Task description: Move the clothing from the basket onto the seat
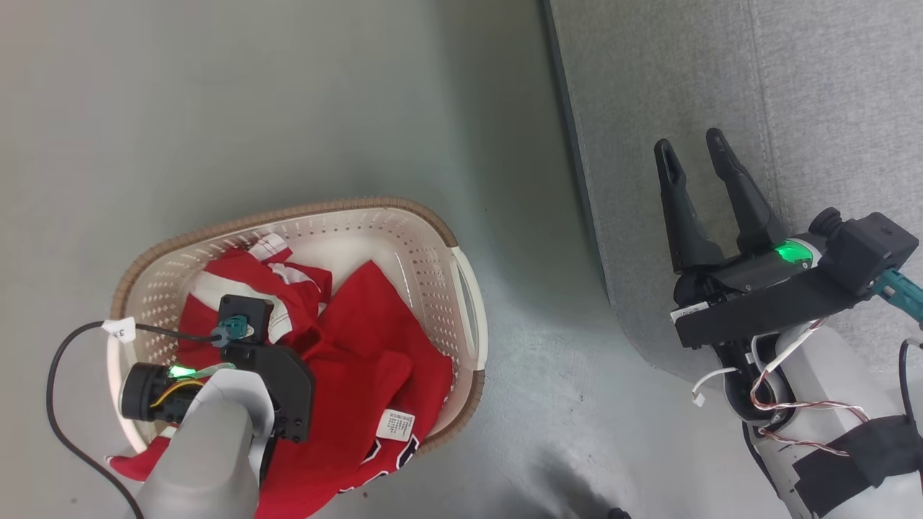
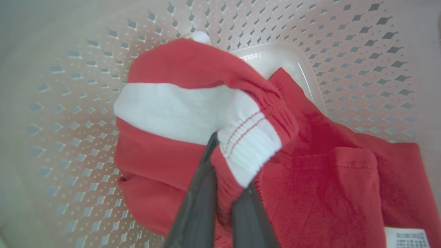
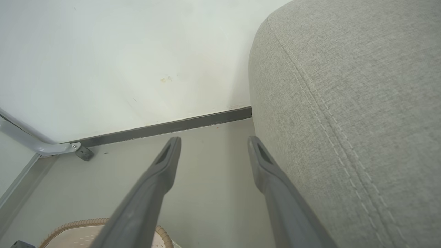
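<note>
On grey floor (image 1: 288,108) beside the seat (image 1: 685,72), left end effector (image 2: 231,162) pinches clothing (image 1: 375,339) inside the basket (image 1: 433,238); right end effector (image 1: 691,143) spread.

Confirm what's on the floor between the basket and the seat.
Nothing: in the head view the stretch of floor between the basket and the seat is bare.

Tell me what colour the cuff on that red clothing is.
The cuff is white with thin red lines; the left wrist view shows it best.

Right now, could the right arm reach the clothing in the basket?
Probably not easily: its open jaws hover by the seat, across bare floor from the basket, where the left arm crowds the clothing.
</note>
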Motion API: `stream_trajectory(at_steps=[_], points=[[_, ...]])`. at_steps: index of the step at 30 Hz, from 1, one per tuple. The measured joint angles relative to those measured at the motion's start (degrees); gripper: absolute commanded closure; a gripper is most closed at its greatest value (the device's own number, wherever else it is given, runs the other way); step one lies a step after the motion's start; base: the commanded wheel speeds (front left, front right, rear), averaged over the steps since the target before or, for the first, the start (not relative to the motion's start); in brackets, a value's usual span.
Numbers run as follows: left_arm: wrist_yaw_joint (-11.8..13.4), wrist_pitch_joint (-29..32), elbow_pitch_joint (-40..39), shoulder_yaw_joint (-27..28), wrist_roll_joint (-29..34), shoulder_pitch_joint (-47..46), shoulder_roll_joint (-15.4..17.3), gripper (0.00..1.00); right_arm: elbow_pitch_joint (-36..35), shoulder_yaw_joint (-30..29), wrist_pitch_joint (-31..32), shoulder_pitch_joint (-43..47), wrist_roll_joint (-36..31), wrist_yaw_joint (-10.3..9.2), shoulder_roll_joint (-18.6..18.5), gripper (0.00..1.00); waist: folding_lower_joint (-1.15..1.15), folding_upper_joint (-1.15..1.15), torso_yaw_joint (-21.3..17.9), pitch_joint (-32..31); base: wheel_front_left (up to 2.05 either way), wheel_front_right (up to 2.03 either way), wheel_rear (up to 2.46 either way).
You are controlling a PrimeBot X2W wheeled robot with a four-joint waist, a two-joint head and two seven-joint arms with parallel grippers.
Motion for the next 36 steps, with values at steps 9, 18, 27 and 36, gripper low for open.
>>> stream_trajectory(at_steps=[9,18,27,36], points=[[-2.71,-4.30,0.16,0.02,-1.26,0.54,-0.86,1.00,2.24,-0.08,0.00,0.15,0.48,0.00,-1.08,0.00,0.00,0.00,1.06,-4.25,0.00,0.00,0.00],[-4.69,-8.06,-0.19,-0.91,-2.11,2.86,-1.54,1.00,4.03,-0.35,0.00,0.92,1.04,0.00,-2.25,0.00,0.00,0.00,2.98,-9.68,0.00,0.00,0.00],[-5.71,-9.93,-2.10,-1.10,-6.57,5.94,-1.65,1.00,6.13,-0.58,0.01,2.81,2.47,0.00,-2.76,0.00,-0.01,0.00,5.40,-15.89,0.00,0.00,0.00],[-6.15,-10.59,-5.47,-2.85,-10.91,9.63,-1.70,1.00,7.68,-0.05,0.00,5.58,3.03,0.00,-2.79,0.00,-0.01,-0.01,7.58,-22.65,0.00,0.00,0.00]])
